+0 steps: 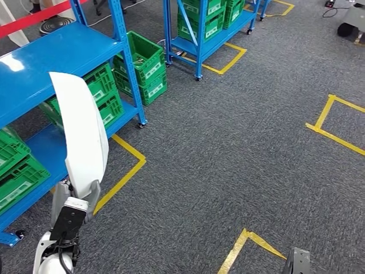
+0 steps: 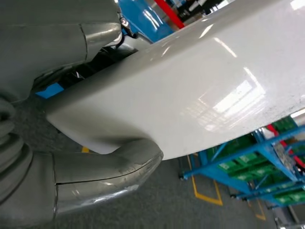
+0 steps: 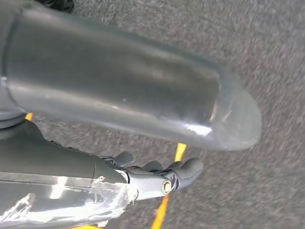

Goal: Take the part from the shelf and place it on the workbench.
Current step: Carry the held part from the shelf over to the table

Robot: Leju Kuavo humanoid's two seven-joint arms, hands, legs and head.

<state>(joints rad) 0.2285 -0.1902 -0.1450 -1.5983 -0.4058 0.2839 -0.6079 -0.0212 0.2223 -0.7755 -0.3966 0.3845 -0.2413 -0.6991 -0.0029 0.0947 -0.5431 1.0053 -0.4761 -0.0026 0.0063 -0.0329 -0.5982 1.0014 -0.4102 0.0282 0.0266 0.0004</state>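
Left robot hand [image 1: 80, 197] grips lower end of white curved panel part [image 1: 81, 131], held upright in front of blue shelf [image 1: 39, 63]. Green crates [image 1: 146, 60] on shelf tiers. Right robot hand [image 3: 151, 143] holds nothing, fingers apparently extended, above grey carpet [image 1: 241, 142] with yellow tape lines [image 1: 125, 177].

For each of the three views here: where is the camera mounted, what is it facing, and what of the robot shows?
Head view: high on the body, looking down at grey carpet and blue shelf; left hand holds the white part.
Left wrist view: behind the left hand, facing the white part; both views share it.
Right wrist view: behind the right hand, facing carpet.
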